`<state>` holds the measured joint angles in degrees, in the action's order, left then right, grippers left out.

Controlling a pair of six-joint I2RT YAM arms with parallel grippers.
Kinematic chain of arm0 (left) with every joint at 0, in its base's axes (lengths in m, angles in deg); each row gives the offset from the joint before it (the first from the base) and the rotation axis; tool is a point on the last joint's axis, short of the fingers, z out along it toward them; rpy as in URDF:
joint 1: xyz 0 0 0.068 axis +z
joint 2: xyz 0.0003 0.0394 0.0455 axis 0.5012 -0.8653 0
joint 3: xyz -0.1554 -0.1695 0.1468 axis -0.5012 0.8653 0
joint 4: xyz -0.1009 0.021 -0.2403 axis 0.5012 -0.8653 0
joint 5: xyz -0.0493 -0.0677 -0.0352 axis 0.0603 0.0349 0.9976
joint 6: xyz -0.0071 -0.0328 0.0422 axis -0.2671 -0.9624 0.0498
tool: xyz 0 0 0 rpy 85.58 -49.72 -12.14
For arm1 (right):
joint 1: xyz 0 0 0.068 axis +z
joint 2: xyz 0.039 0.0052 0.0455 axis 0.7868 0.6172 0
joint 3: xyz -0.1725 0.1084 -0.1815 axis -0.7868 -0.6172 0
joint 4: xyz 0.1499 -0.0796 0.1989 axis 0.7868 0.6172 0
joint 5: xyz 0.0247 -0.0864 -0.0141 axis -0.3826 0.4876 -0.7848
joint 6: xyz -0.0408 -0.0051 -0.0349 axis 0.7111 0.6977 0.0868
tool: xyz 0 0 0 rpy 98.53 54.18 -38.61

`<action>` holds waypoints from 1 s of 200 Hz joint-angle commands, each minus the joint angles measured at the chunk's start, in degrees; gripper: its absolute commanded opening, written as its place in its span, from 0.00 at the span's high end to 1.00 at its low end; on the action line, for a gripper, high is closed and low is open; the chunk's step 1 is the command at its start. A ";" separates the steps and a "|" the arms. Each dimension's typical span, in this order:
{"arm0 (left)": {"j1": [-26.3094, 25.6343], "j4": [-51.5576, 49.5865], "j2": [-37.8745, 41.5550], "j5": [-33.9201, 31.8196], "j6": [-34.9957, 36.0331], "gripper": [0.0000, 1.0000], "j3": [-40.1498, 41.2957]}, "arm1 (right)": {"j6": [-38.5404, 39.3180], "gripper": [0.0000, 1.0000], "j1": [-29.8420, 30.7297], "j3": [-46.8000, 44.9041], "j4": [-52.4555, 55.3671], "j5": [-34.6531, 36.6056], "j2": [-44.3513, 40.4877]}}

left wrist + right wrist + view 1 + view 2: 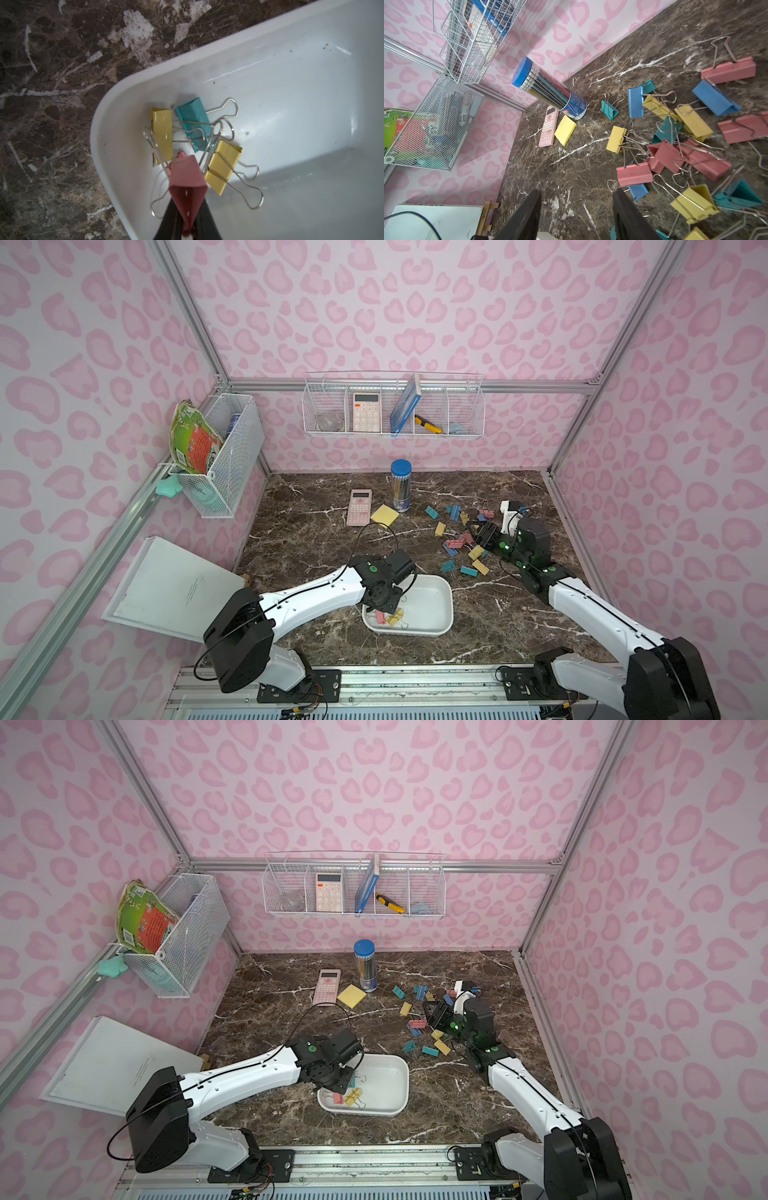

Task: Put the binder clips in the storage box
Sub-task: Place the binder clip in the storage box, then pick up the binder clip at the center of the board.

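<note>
Releasing the pink clip (pixel 188 176): left gripper (pixel 188 209) pinches it low over the left end of the box (pixel 291 104), near the tabletop's front edge. Open fully and lift straight, so the wire handles cannot snag. Right gripper (pixel 577 193) stands wide and empty beside the loose clips (pixel 664 155).

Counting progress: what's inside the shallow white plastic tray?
The shallow white plastic tray holds two yellow metal binder clips, a teal clip, and a pink clip, besides the pink one between the left gripper's fingers. In both top views that gripper covers part of the tray floor.
</note>
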<state>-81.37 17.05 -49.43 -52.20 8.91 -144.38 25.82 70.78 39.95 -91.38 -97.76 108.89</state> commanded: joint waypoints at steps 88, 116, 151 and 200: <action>17.35 5.77 17.14 7.88 -5.92 0.43 -1.87 | 12.87 0.46 9.59 20.77 28.42 17.74 17.87; 25.16 13.78 18.21 19.18 -9.51 0.29 0.84 | 16.20 0.52 14.43 27.59 35.58 22.09 25.74; 27.47 16.21 16.70 23.07 -10.45 0.21 1.03 | 20.56 0.57 18.45 31.84 39.77 25.40 31.58; 27.42 14.14 17.08 20.78 -8.87 0.14 2.75 | 23.67 0.59 22.19 37.33 44.50 34.63 38.22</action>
<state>-53.98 31.50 -32.77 -31.35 -1.14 -142.00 46.89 92.09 75.08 -51.06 -69.72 144.72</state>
